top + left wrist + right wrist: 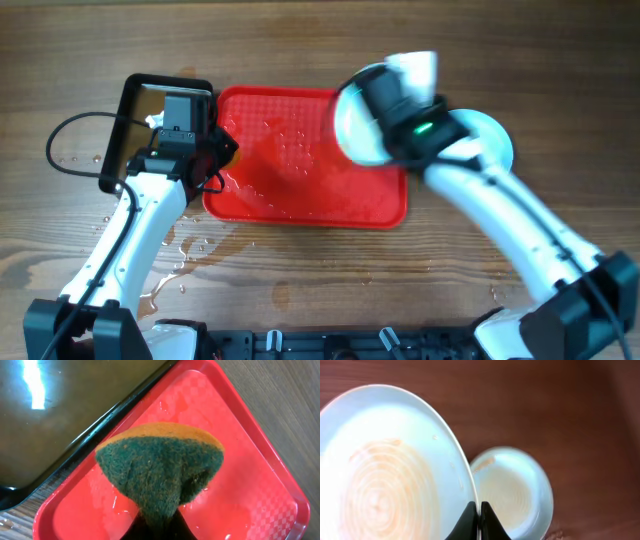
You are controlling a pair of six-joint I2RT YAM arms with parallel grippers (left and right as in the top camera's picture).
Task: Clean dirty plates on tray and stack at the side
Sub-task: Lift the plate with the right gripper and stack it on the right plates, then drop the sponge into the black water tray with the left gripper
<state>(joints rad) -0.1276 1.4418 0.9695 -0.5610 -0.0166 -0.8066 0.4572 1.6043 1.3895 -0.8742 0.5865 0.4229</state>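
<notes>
Plates: I count two, one plate (352, 130) and a second plate (494, 140); can't tell whether the second is a stack
Red tray (300, 190): one
Black pan (60, 425): one
Green-and-orange sponge (160, 475): one
Wooden table (300, 40): one
My grippers: two, left gripper (157, 530), right gripper (479, 517)

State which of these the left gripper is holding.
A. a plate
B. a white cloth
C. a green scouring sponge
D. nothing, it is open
C: the left wrist view shows the left gripper pinched on a green sponge with an orange backing, over the red tray; the plate is held by the right gripper.
</notes>
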